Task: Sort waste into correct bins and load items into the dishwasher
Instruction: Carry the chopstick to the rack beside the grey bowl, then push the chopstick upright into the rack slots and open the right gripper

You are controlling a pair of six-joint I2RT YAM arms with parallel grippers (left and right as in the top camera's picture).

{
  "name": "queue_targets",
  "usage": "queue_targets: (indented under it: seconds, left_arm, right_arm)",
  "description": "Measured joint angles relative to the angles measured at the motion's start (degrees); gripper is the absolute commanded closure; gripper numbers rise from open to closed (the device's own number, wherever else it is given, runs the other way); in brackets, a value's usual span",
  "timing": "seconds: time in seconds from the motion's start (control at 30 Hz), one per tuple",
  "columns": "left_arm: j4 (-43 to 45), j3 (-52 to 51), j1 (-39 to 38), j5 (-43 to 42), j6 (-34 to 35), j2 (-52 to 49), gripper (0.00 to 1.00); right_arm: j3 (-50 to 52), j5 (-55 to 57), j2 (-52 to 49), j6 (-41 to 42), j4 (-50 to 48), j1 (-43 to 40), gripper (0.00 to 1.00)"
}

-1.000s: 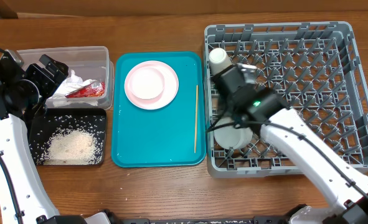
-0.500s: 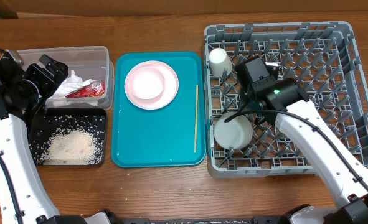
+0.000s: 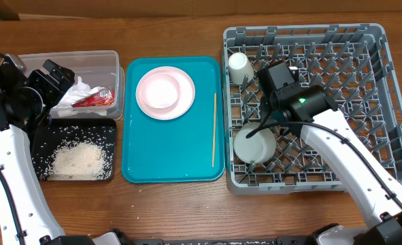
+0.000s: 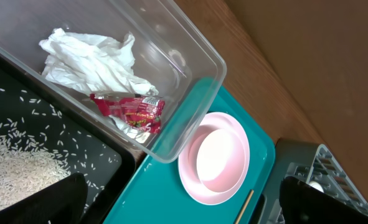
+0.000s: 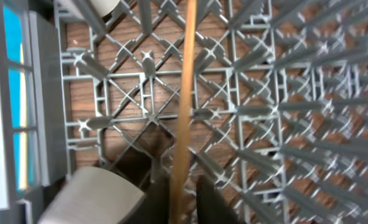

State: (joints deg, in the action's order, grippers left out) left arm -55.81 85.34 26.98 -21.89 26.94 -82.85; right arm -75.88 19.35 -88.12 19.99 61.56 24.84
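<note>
The chopstick (image 5: 185, 93) ran straight up the middle of the right wrist view. Its lower end sat between the fingers of the right gripper (image 5: 182, 202), above the open lattice of the dish rack (image 5: 53, 93). I could not tell whether the jaws pinched it or stood just clear of it. In the overhead view that gripper sat over the left part of the rack, between the white cup (image 3: 239, 67) above and the white bowl (image 3: 254, 146) below.

The second chopstick (image 3: 213, 129) lay along the right edge of the teal tray (image 3: 173, 160), with the pink plate (image 3: 164, 93) at the tray's top. At far left the left gripper (image 4: 184, 205) hung wide open and empty by the clear tub (image 3: 112, 61).

My worry was the grid. The stick is thin and the holes are wide, with bare wood showing through them. Let go end-on, it could drop through the holes, or tip off a peg against the bowl.
</note>
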Motion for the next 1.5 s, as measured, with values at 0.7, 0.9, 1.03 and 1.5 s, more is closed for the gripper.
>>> queue_targets:
  seconds: [0.7, 0.9, 1.03, 1.5]
  left_arm:
    - [-0.02, 0.0, 0.0, 0.0, 0.0, 0.0, 0.0]
    - [0.0, 0.0, 0.0, 0.0, 0.0, 0.0, 0.0]
    - [-0.02, 0.0, 0.0, 0.0, 0.0, 0.0, 0.0]
    - [0.0, 0.0, 0.0, 0.0, 0.0, 0.0, 0.0]
  right_arm:
    - [0.02, -36.7, 0.0, -0.22, -10.6, -0.04, 0.87]
    - [-0.09, -31.78, -0.98, 1.29, 1.4, -0.07, 0.96]
    - [0.42, -25.44, -1.64, 4.42, 6.01, -0.07, 0.96]
    - [5.07, -20.41, -0.57, 6.84, 7.74, -0.02, 0.96]
